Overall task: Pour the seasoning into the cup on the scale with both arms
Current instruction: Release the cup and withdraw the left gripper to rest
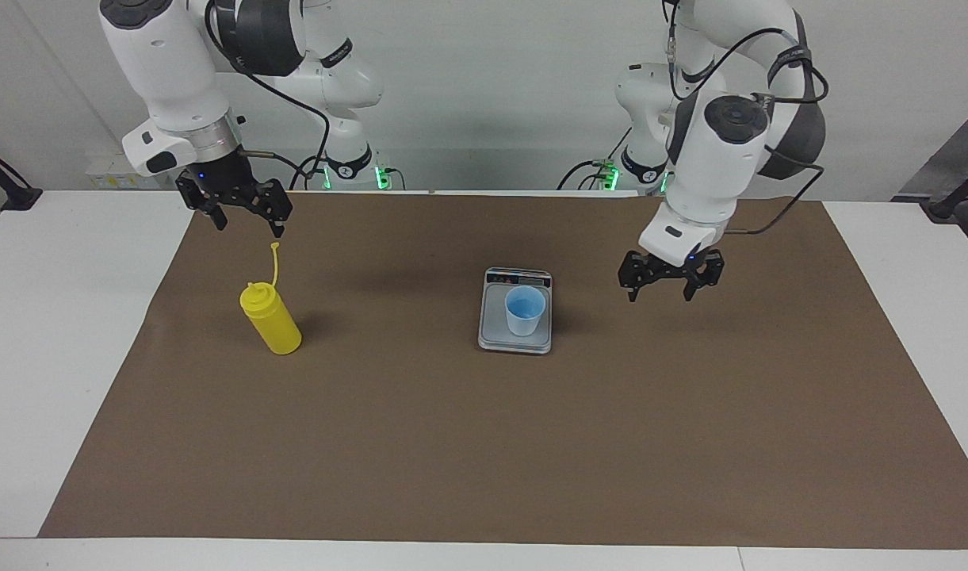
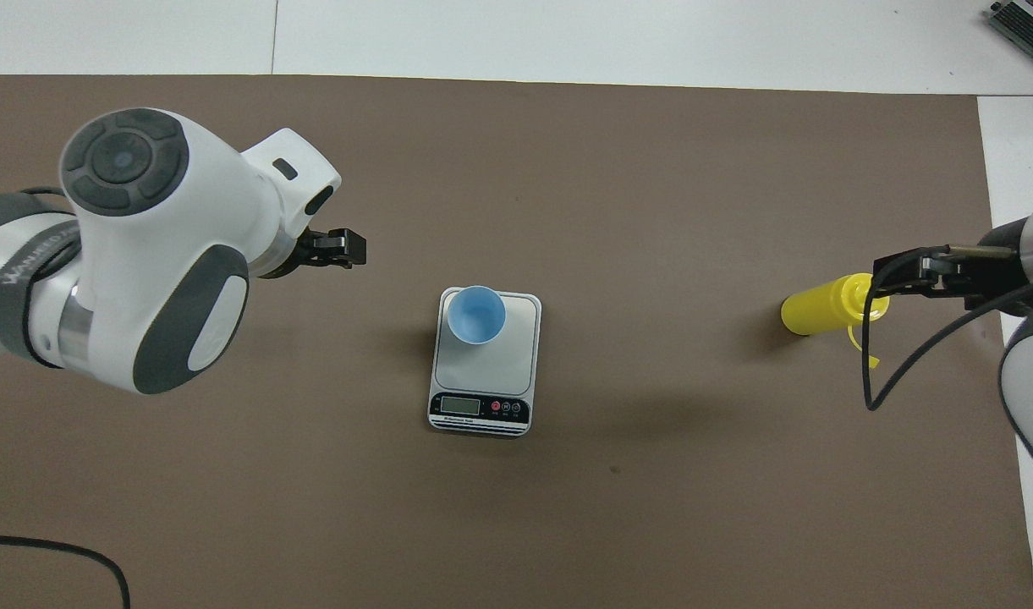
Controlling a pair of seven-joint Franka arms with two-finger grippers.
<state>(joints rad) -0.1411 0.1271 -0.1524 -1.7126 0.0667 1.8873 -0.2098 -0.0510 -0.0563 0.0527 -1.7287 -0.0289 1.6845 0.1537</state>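
The light-blue cup (image 1: 525, 311) stands upright on the silver-grey scale (image 1: 492, 339) in the middle of the brown mat; it also shows in the overhead view (image 2: 477, 315) on the scale (image 2: 516, 359). The yellow seasoning bottle (image 1: 271, 321) stands toward the right arm's end, its cap strap sticking up; it also shows in the overhead view (image 2: 821, 311). My left gripper (image 1: 660, 295) is open and empty, above the mat beside the scale, apart from the cup. My right gripper (image 1: 250, 228) is open and empty, raised over the bottle's top.
A brown mat (image 1: 484, 444) covers most of the white table (image 1: 63, 333). The scale's display strip (image 2: 480, 408) faces the robots. A black cable (image 2: 905, 364) hangs from the right arm near the bottle.
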